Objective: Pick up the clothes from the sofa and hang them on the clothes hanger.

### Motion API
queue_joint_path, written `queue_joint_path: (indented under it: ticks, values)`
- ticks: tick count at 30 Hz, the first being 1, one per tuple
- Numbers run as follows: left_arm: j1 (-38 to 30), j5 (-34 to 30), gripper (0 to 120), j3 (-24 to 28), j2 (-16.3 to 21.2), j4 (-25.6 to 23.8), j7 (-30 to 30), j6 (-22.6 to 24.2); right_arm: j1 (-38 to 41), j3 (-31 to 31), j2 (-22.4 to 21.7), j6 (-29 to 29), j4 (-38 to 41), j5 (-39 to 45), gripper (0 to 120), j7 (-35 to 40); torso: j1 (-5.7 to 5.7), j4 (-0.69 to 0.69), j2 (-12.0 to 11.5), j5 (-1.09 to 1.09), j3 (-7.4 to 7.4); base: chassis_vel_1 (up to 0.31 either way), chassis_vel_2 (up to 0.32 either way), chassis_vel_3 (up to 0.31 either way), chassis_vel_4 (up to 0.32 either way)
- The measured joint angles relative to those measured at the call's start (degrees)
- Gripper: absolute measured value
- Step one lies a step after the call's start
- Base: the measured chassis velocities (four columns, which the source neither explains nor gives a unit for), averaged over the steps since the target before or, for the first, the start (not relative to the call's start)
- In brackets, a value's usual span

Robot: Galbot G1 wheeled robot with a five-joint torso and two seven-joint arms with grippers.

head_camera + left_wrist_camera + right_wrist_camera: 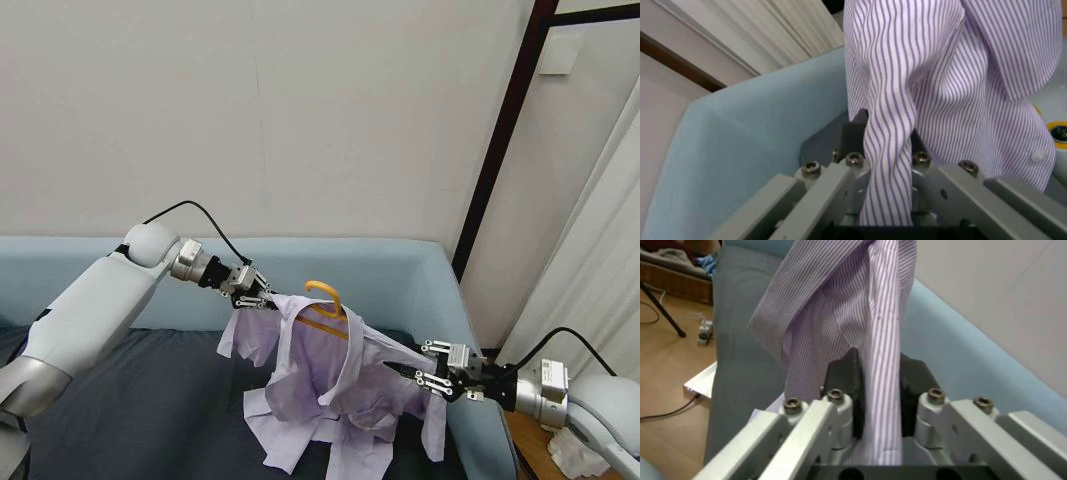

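A purple-and-white striped shirt point(335, 385) hangs in the air above the sofa, stretched between both arms. A yellow hanger point(326, 305) sits inside its collar, hook up. My left gripper point(268, 297) is shut on the shirt's shoulder at the upper left; the fabric point(890, 150) runs between its fingers point(852, 131). My right gripper point(405, 371) is closing on the other shoulder at the lower right, with the cloth point(880, 365) between its black pads point(842, 385). The shirt's hem and sleeves droop toward the seat.
The light blue sofa point(420, 275) has a dark grey seat cushion point(130, 400) below the shirt. A white wall stands behind, with a dark door frame point(500, 140) and a curtain point(590, 260) at the right. A wooden floor shows in the right wrist view.
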Motion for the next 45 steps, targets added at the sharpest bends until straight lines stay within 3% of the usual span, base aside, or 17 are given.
queue_joint_path:
  ticks: [3,9,12,15,16,20,25,31,33,35,36,37,38,39,40,42,45]
  values:
    - [0.12,-0.59,1,0.22,0.79,-0.59,0.0,0.3,0.17,-0.11,0.36,1.15,0.18,0.49,7,0.61,0.0,0.01,0.0,-0.01,0.0,0.0,0.0,0.0,0.0]
    - [-0.18,-3.01,1,1.47,2.01,-1.06,-0.01,-0.82,0.42,-0.25,0.49,1.63,0.12,2.16,7,0.77,0.0,0.01,0.0,-0.01,0.0,0.0,0.0,0.0,0.0]
    - [-0.44,-6.4,2,2.24,2.68,-1.17,-0.2,-3.8,0.42,-0.01,0.12,1.5,0.13,4.33,7,0.77,0.0,0.0,0.0,0.0,0.0,0.0,0.0,0.0,0.0]
    - [-0.82,-15.7,18,2.62,3.57,-1.29,-2.06,-6.83,0.42,0.86,-1.38,0.06,1.22,9.17,7,2.85,0.0,-0.01,0.0,-0.01,0.0,0.0,0.0,0.0,0.0]
    - [-0.82,-15.7,18,2.62,3.57,-1.29,-2.06,-6.83,0.42,0.86,-1.38,0.06,1.22,9.17,7,2.85,0.0,-0.01,0.0,-0.01,0.0,0.0,0.0,0.0,0.0]
    - [0.12,-31.41,34,2.98,6.39,-1.67,-6.47,-6.73,0.68,3.1,-4.91,-1.81,2.9,14.83,7,8.75,0.0,0.0,0.0,0.0,-0.01,0.0,0.0,0.0,0.0]
    - [3.95,-36.06,50,-0.59,8.16,-2.04,-8.18,-6.63,0.95,5.06,-7.75,-3.72,4.49,20.03,7,12.5,0.0,0.03,0.0,-0.01,-0.01,0.0,0.0,0.0,0.0]
    - [15.62,-37.45,72,-8.81,8.85,-5.69,-14.49,-6.88,1.01,8.76,-11.03,-6.44,6.72,24.71,7,15.34,0.0,-0.01,0.0,0.02,-0.01,0.0,0.0,0.0,0.0]
    - [21.12,-37.13,80,-11.05,8.56,-8.51,-20.05,-7.71,1.04,10.15,-12.23,-7.86,7.98,26.18,7,16.92,0.0,0.0,0.0,-0.02,0.0,0.0,0.0,0.0,0.0]
    - [28.18,-35.09,90,-13.94,7.87,-14.63,-32.48,-8.97,1.76,12.0,-13.92,-10.26,10.02,28.59,7,21.05,0.0,0.01,0.0,0.0,0.0,0.0,0.0,0.0,0.0]
    - [28.18,-35.09,90,-13.94,7.87,-14.63,-32.48,-8.97,1.76,12.0,-13.92,-10.26,10.02,28.59,7,21.05,0.0,0.01,0.0,0.0,0.0,0.0,0.0,0.0,0.0]
    - [30.95,-33.51,94,-14.76,7.48,-17.87,-38.64,-9.14,2.12,12.84,-14.55,-11.62,11.1,29.74,7,23.65,0.0,0.01,0.0,0.02,-0.01,0.0,0.0,0.0,0.0]
    - [30.95,-33.51,94,-14.76,7.48,-17.87,-38.64,-9.14,2.12,12.84,-14.55,-11.62,11.1,29.74,7,23.65,0.0,0.01,0.0,0.02,-0.01,0.0,0.0,0.0,0.0]
    - [34.7,-31.28,98,-15.38,6.75,-22.57,-47.49,-9.35,2.61,14.06,-15.44,-14.05,13.07,31.7,7,28.44,0.0,0.01,0.01,-0.06,-0.01,0.0,0.0,0.0,0.0]
    - [37.16,-29.36,100,-15.94,6.17,-25.79,-53.3,-9.3,2.85,14.82,-15.95,-15.74,14.58,33.61,7,32.28,0.0,-0.01,0.0,0.04,-0.01,0.0,0.0,0.0,0.0]
    - [38.55,-28.09,100,-16.06,5.7,-27.78,-56.26,-9.14,2.96,15.24,-16.21,-16.65,15.47,34.62,7,34.19,0.0,-0.01,0.0,0.05,-0.01,0.0,0.0,0.0,0.0]
    - [44.56,-19.74,100,-15.4,2.51,-36.11,-69.83,-6.63,2.98,16.81,-17.09,-20.37,19.14,37.7,7,41.12,-0.01,0.0,0.01,0.0,-0.01,0.0,0.0,0.0,0.0]
